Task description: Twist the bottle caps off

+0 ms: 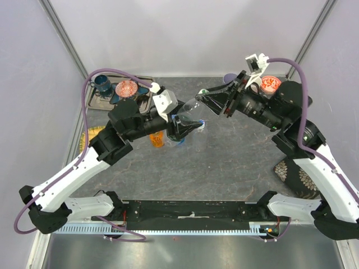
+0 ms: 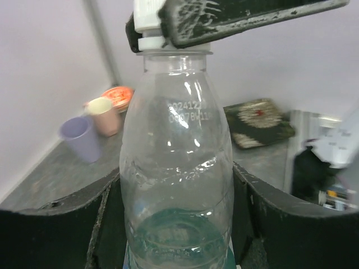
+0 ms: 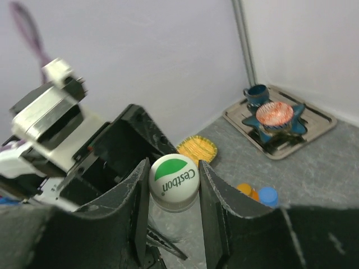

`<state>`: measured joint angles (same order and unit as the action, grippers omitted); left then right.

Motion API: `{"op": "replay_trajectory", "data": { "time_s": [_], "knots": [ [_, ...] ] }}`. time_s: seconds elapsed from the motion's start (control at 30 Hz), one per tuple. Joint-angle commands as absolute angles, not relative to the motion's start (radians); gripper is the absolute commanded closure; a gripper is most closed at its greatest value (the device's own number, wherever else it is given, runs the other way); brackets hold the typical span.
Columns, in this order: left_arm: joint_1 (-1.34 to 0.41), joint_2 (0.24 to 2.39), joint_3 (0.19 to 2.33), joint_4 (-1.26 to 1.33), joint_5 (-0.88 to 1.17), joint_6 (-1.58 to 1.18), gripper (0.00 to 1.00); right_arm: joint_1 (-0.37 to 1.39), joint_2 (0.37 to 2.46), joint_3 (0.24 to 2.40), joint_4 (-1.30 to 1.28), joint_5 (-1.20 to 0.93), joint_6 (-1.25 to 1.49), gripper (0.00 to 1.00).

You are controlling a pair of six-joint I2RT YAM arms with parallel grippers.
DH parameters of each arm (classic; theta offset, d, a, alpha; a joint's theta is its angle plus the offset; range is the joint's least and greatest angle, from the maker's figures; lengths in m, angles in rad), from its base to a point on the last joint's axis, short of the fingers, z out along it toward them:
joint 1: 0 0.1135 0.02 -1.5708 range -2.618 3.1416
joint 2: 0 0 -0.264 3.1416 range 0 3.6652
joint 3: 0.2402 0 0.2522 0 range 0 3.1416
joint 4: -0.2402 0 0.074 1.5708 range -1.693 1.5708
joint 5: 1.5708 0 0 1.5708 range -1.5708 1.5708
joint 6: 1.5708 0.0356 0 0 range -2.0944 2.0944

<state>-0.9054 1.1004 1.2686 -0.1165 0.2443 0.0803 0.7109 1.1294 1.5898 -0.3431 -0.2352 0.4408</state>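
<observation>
A clear bottle (image 2: 176,168) is tilted above the middle of the table (image 1: 224,162). My left gripper (image 2: 176,188) is shut on its lower body, one finger on each side. Its white cap (image 3: 174,176), printed with a green leaf, sits between the fingers (image 3: 137,196) of my right gripper (image 3: 173,180), which is shut on it from the far right. From above, the bottle (image 1: 190,107) spans from the left gripper (image 1: 188,126) to the right gripper (image 1: 203,95). An orange bottle (image 1: 157,139) and a blue-tinted bottle (image 1: 175,140) stand under the left arm, partly hidden.
A tray (image 1: 140,81) at the back left carries a teal cup (image 1: 102,83) and a red bowl (image 1: 127,88). Lilac (image 2: 81,137) and beige (image 2: 104,115) cups stand at the back right beside another red bowl (image 1: 270,84). A yellow mat (image 1: 92,134) lies left, a dark patterned mat (image 1: 294,174) right.
</observation>
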Motion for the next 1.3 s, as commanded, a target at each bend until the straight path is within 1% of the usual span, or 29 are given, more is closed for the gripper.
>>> {"op": "replay_trajectory", "data": {
  "time_s": [0.0,0.07,0.2,0.3,0.4,0.53,0.6,0.7,0.83,1.07,1.2,1.27],
  "knots": [
    [-0.844,1.115,1.321,-0.081,0.81,-0.081,0.83,0.709,1.091,1.554,-0.219,-0.385,0.336,1.0],
    [-0.798,1.123,1.321,-0.039,0.906,-0.168,0.83,0.71,1.083,1.53,-0.21,-0.466,0.318,1.0],
    [-0.741,1.146,1.307,0.145,1.089,-0.322,0.83,0.71,1.063,1.497,-0.166,-0.601,0.316,1.0],
    [-0.712,1.166,1.287,0.256,1.178,-0.452,0.83,0.71,1.046,1.473,-0.141,-0.661,0.318,1.0],
    [-0.69,1.196,1.269,0.427,1.262,-0.602,0.83,0.71,1.042,1.463,-0.124,-0.732,0.318,1.0],
    [-0.675,1.236,1.249,0.676,1.339,-0.823,0.83,0.71,1.04,1.444,-0.074,-0.842,0.342,1.0],
    [-0.675,1.259,1.243,0.731,1.368,-0.879,0.82,0.709,1.04,1.431,-0.049,-0.891,0.351,1.0],
    [-0.666,1.275,1.241,0.752,1.379,-0.914,0.8,0.71,1.039,1.422,-0.038,-0.902,0.356,1.0],
    [-0.638,1.276,1.224,0.752,1.373,-0.913,0.81,0.71,1.039,1.431,-0.015,-0.971,0.379,1.0],
    [-0.607,1.281,1.204,0.772,1.365,-0.93,0.82,0.71,1.011,1.443,-0.008,-1.012,0.384,1.0],
    [-0.601,1.279,1.2,0.77,1.358,-0.93,0.82,0.71,0.988,1.427,-0.009,-0.951,0.374,1.0],
    [-0.6,1.279,1.198,0.765,1.356,-0.928,0.82,0.71,0.98,1.434,-0.008,-0.957,0.379,1.0]
  ]
}}
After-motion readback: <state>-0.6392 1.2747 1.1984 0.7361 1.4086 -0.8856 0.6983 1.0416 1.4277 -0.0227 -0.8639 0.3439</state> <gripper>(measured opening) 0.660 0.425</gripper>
